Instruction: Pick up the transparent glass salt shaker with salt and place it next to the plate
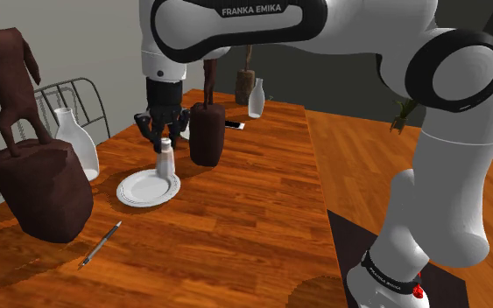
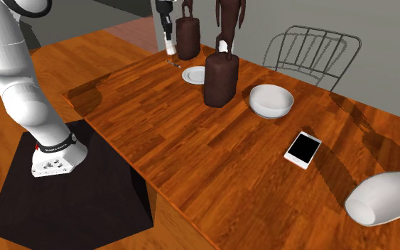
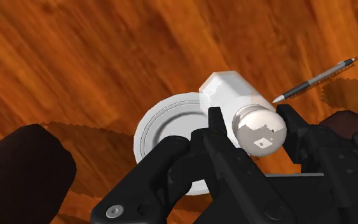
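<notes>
The gripper [image 1: 165, 136] clasps the white salt shaker [image 1: 165, 159] by its top, at the plate's [image 1: 148, 191] far rim, left of centre in the shoulder view (contents cannot be told). A white bowl [image 2: 271, 101] stands on the wood-grained table [image 1: 235, 227], below a grey wall [image 2: 319, 18].

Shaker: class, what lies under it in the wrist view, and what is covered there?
Under the shaker lie the plate, at its rim, and the wooden table. Its body covers its base, so whether it stands or hangs cannot be told.
</notes>
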{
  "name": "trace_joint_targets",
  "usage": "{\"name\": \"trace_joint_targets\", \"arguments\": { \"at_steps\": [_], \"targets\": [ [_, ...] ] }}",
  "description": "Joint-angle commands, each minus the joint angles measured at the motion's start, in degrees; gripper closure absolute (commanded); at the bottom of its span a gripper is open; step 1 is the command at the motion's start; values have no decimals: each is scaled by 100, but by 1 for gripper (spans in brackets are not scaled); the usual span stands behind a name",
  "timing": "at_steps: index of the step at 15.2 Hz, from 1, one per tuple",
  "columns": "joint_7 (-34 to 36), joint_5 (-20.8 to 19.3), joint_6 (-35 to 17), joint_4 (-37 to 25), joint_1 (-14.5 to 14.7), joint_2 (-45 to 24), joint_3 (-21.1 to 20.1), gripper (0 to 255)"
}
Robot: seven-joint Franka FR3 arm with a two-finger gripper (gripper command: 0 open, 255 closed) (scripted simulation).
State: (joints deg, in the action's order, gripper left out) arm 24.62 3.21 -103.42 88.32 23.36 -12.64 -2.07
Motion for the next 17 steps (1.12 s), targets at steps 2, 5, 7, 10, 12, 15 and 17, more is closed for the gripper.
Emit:
{"name": "trace_joint_targets", "arguments": {
  "at_steps": [2,5,7,10,12,15,17],
  "targets": [
    [-6,2,-219,202,3,-14,-1,255],
    [-19,5,-446,417,4,-26,-2,255],
    [-27,7,-594,552,4,-40,-2,255],
    [-39,11,-814,741,5,-71,-2,255],
    [-47,13,-959,860,6,-97,-3,255],
    [-59,16,-1174,1026,7,-145,-3,255],
    [-66,19,-1315,1130,8,-183,-4,255]
  ]
}}
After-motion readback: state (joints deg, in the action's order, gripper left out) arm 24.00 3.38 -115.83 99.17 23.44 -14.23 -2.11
